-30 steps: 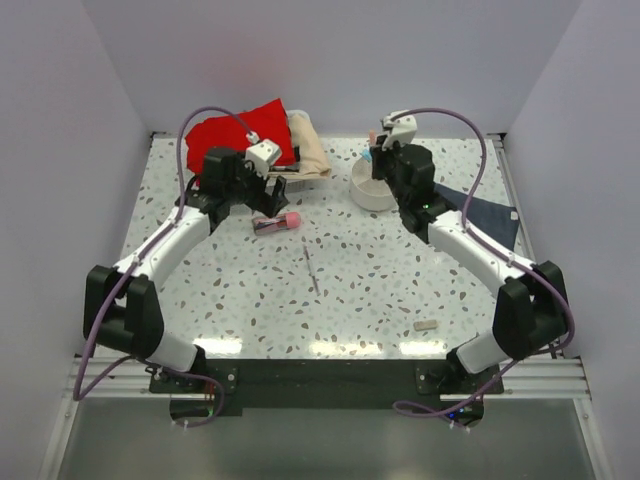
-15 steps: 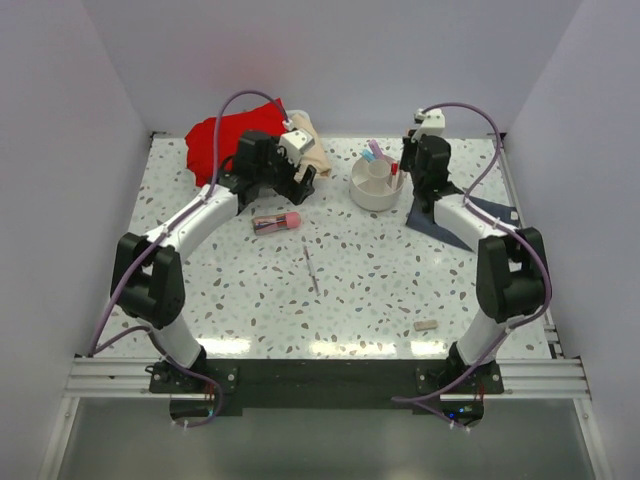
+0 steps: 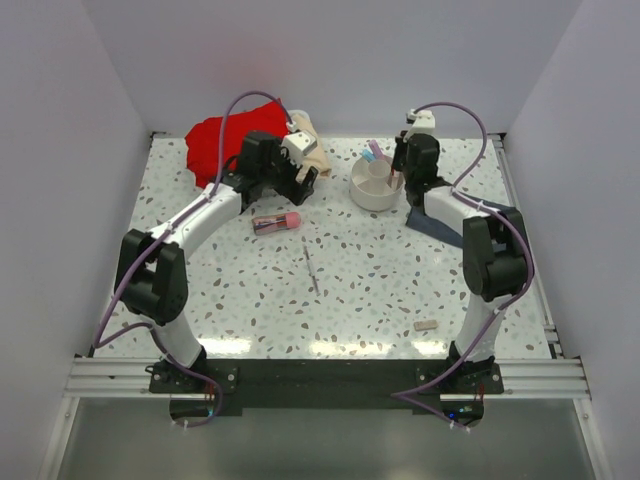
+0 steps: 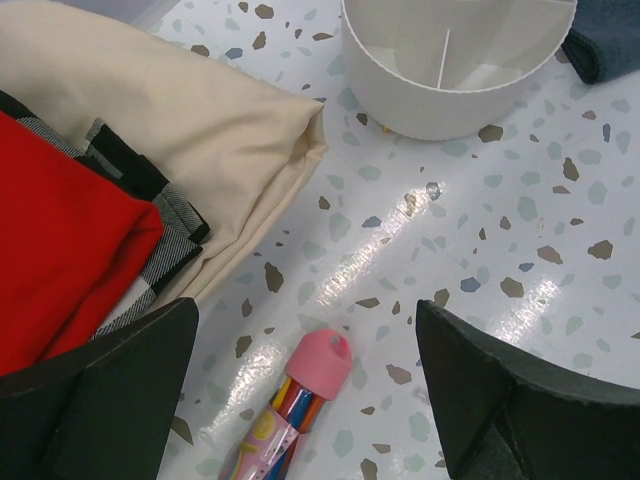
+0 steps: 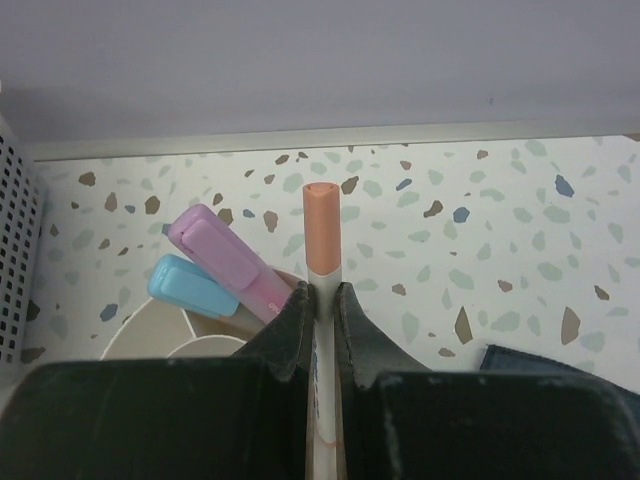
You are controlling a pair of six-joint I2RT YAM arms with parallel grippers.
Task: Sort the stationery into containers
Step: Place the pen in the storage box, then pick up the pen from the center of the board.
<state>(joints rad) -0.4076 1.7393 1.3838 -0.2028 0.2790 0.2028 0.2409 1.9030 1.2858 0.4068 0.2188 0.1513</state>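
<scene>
The speckled terrazzo table (image 3: 380,280) carries a red cloth (image 3: 215,140) and a folded beige cloth (image 4: 170,110) at its far left, and a dark blue-grey cloth (image 3: 440,222) at the right. The white round plastic organiser (image 3: 375,185) already has a chunky pink marker (image 5: 225,255) and a blue marker (image 5: 195,290) in it. Over the past second the right gripper (image 5: 320,300) has shifted from above the organiser to just beside its right rim. It is clamped on a white pen with an orange cap (image 5: 322,240), held upright, so that pen probably goes in next. The left gripper (image 3: 298,183), jaws spread wide and empty, has drifted toward the beige cloth. The pink-capped clear tube (image 3: 278,222) lies unmoved below it, seemingly its next pick. A thin pen (image 3: 311,268) mid-table and a small beige eraser (image 3: 426,325) near the front remain unsorted.
</scene>
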